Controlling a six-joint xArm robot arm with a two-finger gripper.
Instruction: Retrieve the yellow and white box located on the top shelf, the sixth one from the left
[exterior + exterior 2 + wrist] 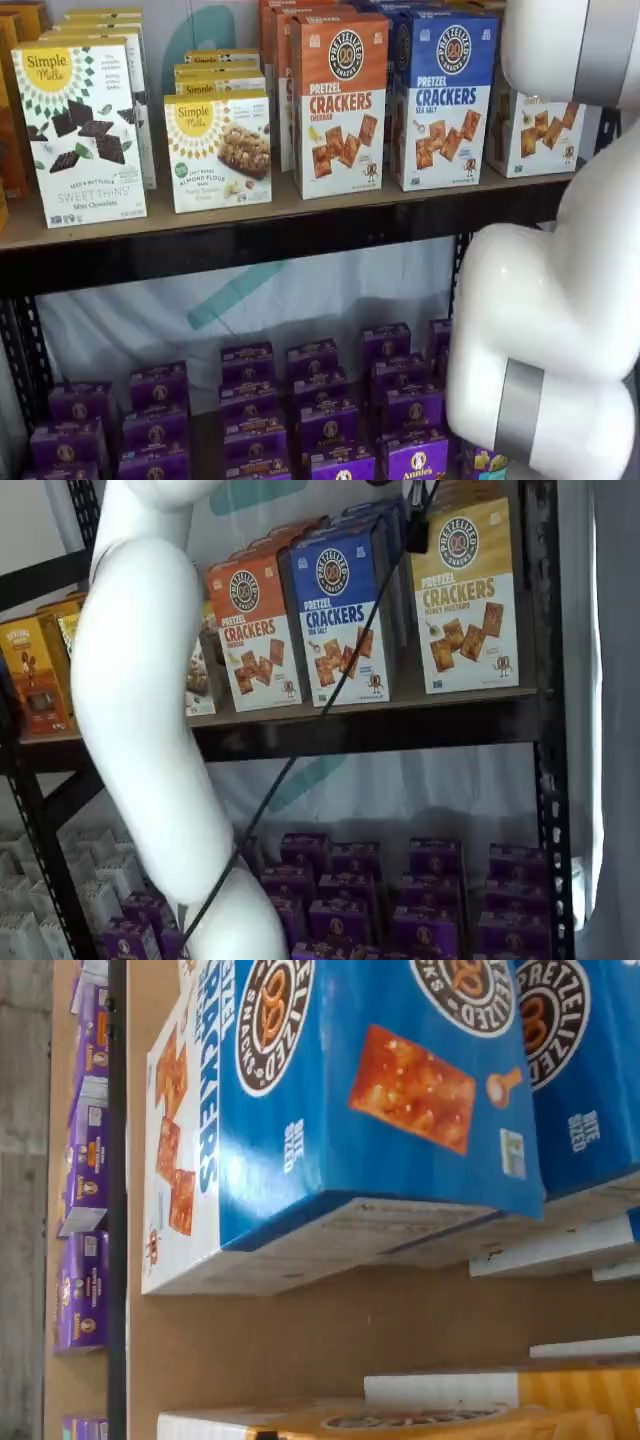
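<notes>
Approach step in hand, no grasp yet. Yellow and white box (465, 595) stands on top shelf (400, 725), right of blue carton (340, 615). My arm (140, 710) rises in front of shelves. My fingers not seen; jaws' state I cannot tell. Next: align with yellow front.

Standing side by side: blue pretzel-cracker carton (443, 98) just right of orange pretzel-cracker carton (340, 106). Further left, white Simple Mills boxes (82, 132), sunburst fronts. Below, rows of small purple boxes (322, 415). Behind all, pale backdrop sheet (300, 300).
</notes>
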